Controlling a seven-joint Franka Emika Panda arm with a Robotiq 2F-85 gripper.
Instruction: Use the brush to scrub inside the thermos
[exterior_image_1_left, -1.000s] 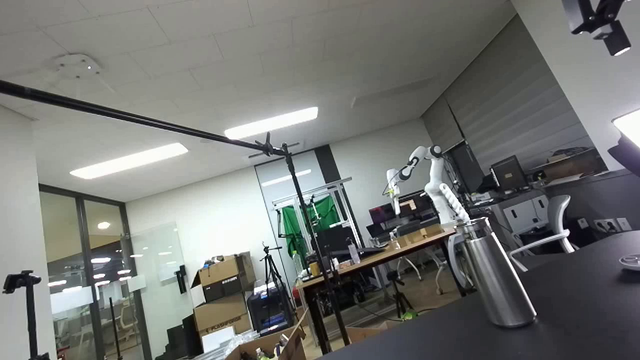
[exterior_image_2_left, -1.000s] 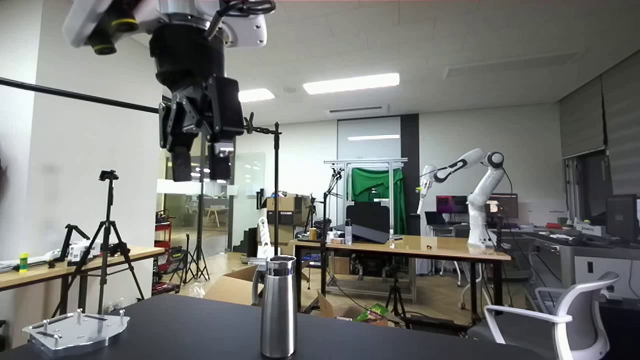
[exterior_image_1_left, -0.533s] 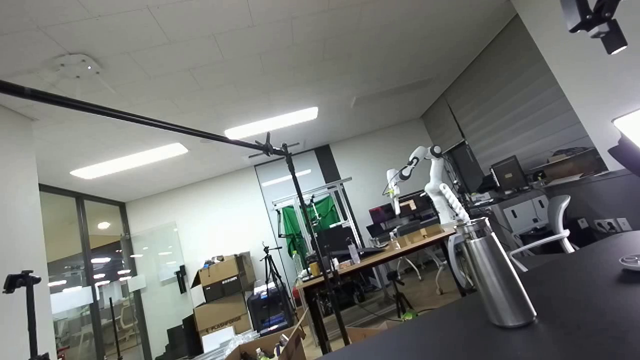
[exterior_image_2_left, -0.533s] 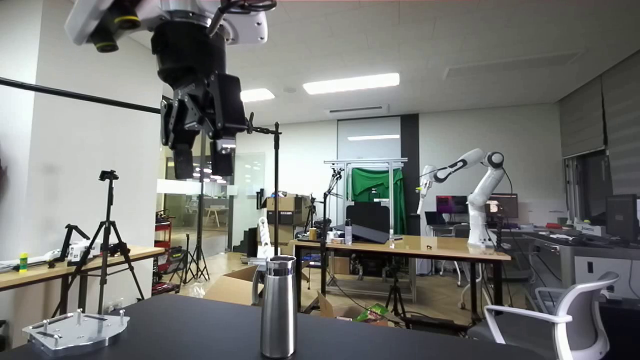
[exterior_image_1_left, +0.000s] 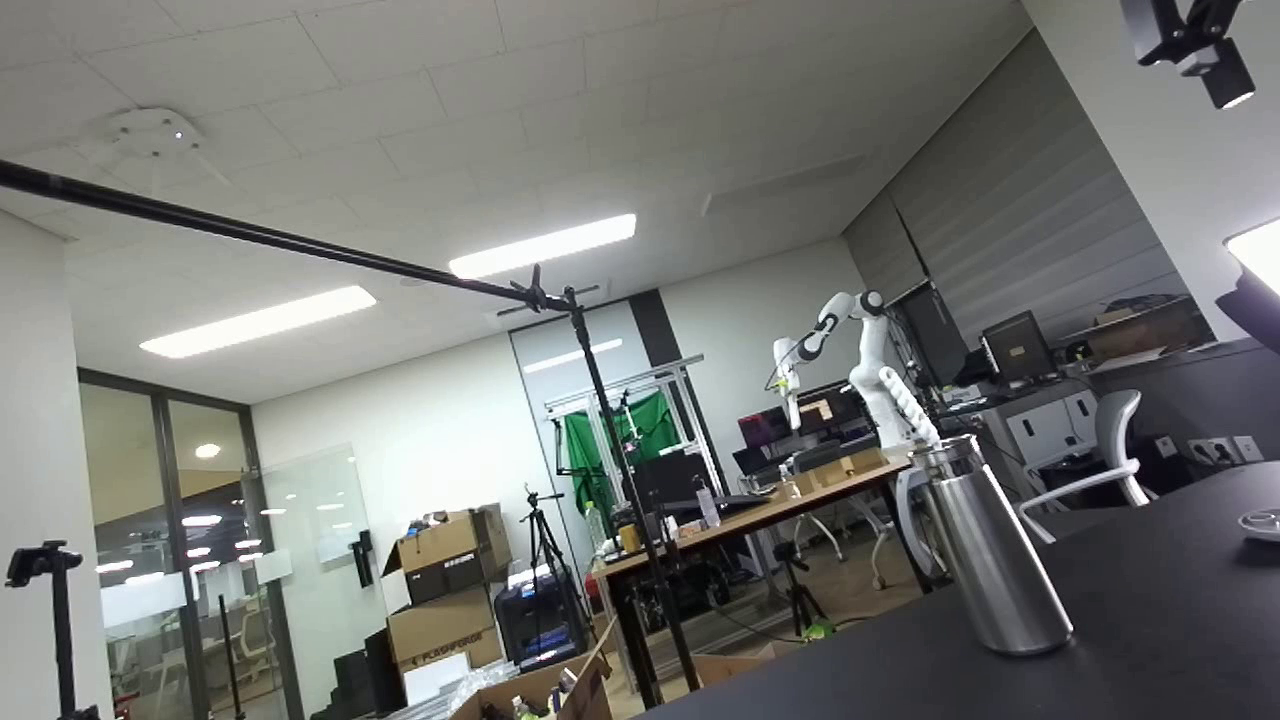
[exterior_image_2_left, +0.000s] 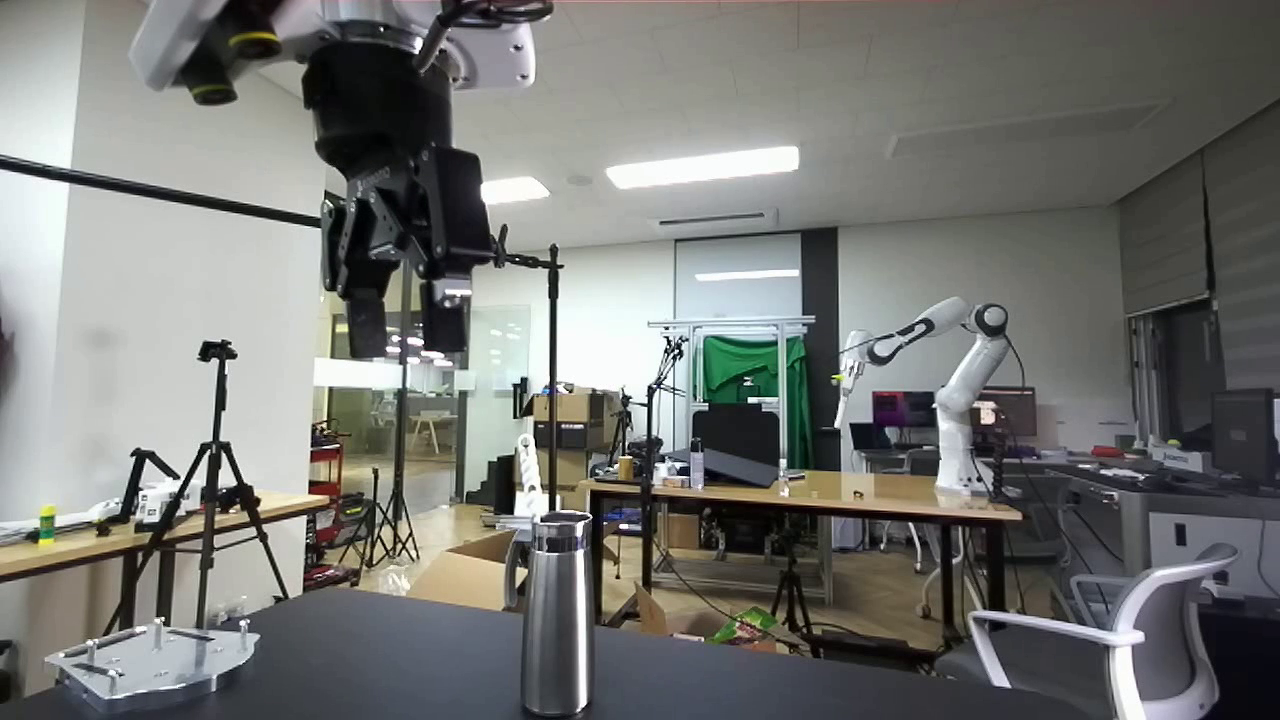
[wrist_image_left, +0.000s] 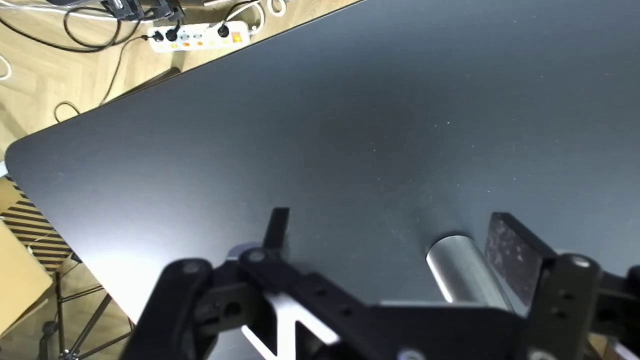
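Observation:
The thermos is a tall steel flask with a side handle. It stands upright on the black table in both exterior views (exterior_image_1_left: 1000, 560) (exterior_image_2_left: 558, 625). The white ribbed handle of the brush (exterior_image_1_left: 908, 405) slants out of its mouth; it also shows in an exterior view (exterior_image_2_left: 528, 465). The brush head is hidden, apparently inside the thermos. My gripper (exterior_image_2_left: 407, 330) hangs well above the table, fingers down, open and empty, apart from the brush. In the wrist view, part of the thermos (wrist_image_left: 467, 275) shows below my gripper (wrist_image_left: 392, 240), towards the right finger; the brush is hidden there.
A clear plate with metal posts (exterior_image_2_left: 155, 665) lies on the black table (exterior_image_2_left: 400, 650). A power strip (wrist_image_left: 200, 37) and cables lie on the floor past the table edge. A grey chair (exterior_image_2_left: 1110, 640) and a tripod (exterior_image_2_left: 212, 470) stand beyond the table.
My gripper has risen very slightly over the last second and stays open. Between half a second ago and now it looks still. The thermos and brush have not moved.

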